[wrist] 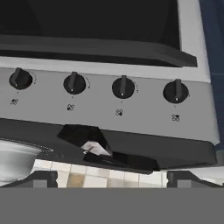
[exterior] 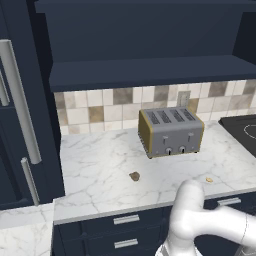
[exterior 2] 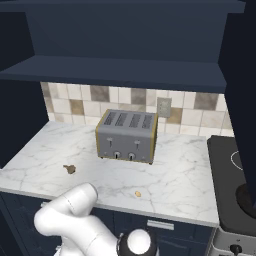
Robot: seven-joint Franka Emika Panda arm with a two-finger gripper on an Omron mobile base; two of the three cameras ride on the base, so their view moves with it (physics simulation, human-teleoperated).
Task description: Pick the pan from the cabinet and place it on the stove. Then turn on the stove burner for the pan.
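My gripper (wrist: pixel 111 178) stands wide apart with nothing between its fingers (wrist: pixel 41 178), one tip at each lower corner of the hand view. Straight ahead of it is the stove's grey front panel (wrist: pixel 109 109) with four black knobs in a row: one at far left (wrist: pixel 19 78), the next (wrist: pixel 74 83), a third (wrist: pixel 124 86) and the rightmost (wrist: pixel 176 91) — each with a small burner mark beneath it. All four pointers sit roughly upright. Below the panel runs a dark bar (wrist: pixel 131 151), and pale wall tiles show under it.

From the base views, the stove (exterior 2: pixel 225 175) lies at the right end of the marble counter (exterior: pixel 100 165), its black glass carrying thin white rings. A dark round shape (exterior 2: pixel 246 197) rests on it near the front edge — probably the pan, though I cannot tell for sure. The toaster (exterior: pixel 171 131) stands mid-counter against the tiled wall. Two crumbs, one brown (exterior: pixel 134 176) and one pale (exterior: pixel 209 179), lie nearer the front. Above hangs the cabinet (exterior: pixel 150 70), its navy shelf bare.
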